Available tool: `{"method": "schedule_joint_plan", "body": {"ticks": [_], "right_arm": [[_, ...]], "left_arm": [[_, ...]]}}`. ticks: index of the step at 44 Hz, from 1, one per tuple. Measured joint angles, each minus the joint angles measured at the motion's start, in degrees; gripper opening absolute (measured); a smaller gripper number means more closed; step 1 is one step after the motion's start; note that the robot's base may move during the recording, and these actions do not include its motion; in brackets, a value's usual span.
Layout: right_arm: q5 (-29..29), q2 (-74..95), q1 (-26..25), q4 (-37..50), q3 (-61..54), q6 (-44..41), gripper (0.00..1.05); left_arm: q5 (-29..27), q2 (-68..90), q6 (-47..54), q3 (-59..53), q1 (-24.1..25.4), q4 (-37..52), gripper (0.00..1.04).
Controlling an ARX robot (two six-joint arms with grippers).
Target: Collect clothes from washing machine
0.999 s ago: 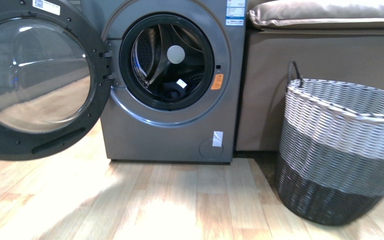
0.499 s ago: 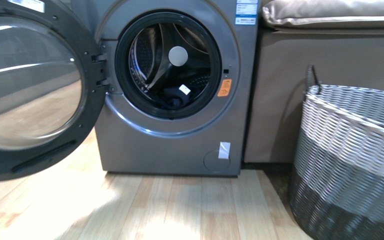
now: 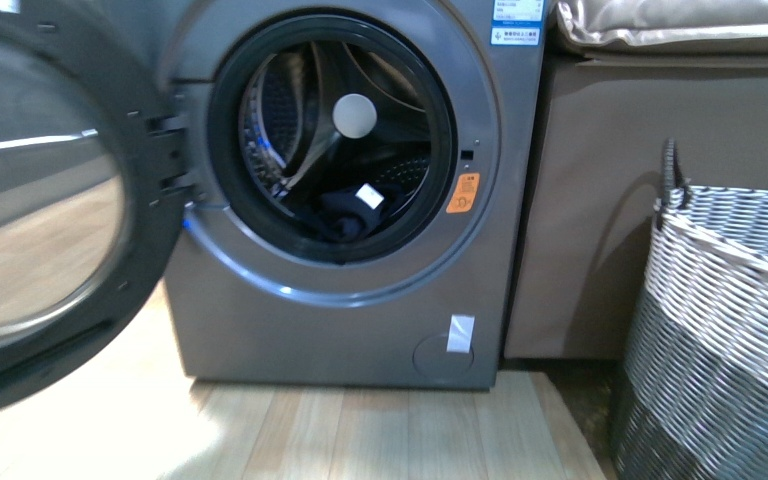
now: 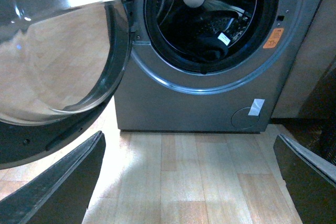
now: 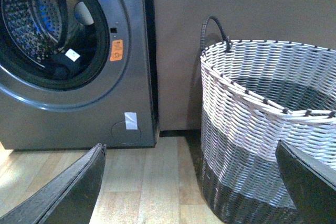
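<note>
The grey washing machine (image 3: 340,320) stands ahead with its round glass door (image 3: 30,220) swung open to the left. The dark navy clothes (image 3: 345,215) with a small white tag lie low in the steel drum. They also show in the left wrist view (image 4: 212,45) and the right wrist view (image 5: 60,64). My left gripper (image 4: 191,182) is open and empty above the wooden floor, short of the machine (image 4: 194,103). My right gripper (image 5: 191,182) is open and empty, before the machine's right side (image 5: 79,119). Neither arm shows in the front view.
A woven white, grey and black basket (image 3: 730,330) stands on the floor to the right; in the right wrist view its wall (image 5: 247,145) is close. A brown sofa side (image 3: 600,200) fills the gap between machine and basket. An orange sticker (image 3: 463,192) sits by the porthole.
The front view has closed in on the washing machine: the porthole is larger, the open door and the basket have slid toward the frame edges. The clothes have not moved.
</note>
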State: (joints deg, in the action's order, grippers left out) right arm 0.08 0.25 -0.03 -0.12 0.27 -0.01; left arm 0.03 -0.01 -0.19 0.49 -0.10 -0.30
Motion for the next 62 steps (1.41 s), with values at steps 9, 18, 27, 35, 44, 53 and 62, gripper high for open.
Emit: {"method": "schedule_joint_plan", "body": {"ticks": [9,18,27,35,44,53,62], "right_arm": [[-0.1,0.0,0.0,0.0,0.0,0.0,0.97],[-0.2,0.0,0.0,0.0,0.0,0.0,0.97],[-0.1,0.0,0.0,0.0,0.0,0.0,0.97],[-0.1,0.0,0.0,0.0,0.0,0.0,0.97],[-0.1,0.0,0.0,0.0,0.0,0.0,0.97],[-0.1,0.0,0.0,0.0,0.0,0.0,0.97],[-0.1,0.0,0.0,0.0,0.0,0.0,0.97]], "left_arm": [[0.0,0.1,0.0,0.0,0.0,0.0,0.98],[0.0,0.0,0.0,0.0,0.0,0.0,0.98],[0.0,0.0,0.0,0.0,0.0,0.0,0.98],[0.0,0.0,0.0,0.0,0.0,0.0,0.98],[0.0,0.0,0.0,0.0,0.0,0.0,0.98],[0.0,0.0,0.0,0.0,0.0,0.0,0.98],[33.0,14.3,-8.7,4.0,8.5,5.2,0.98]]}}
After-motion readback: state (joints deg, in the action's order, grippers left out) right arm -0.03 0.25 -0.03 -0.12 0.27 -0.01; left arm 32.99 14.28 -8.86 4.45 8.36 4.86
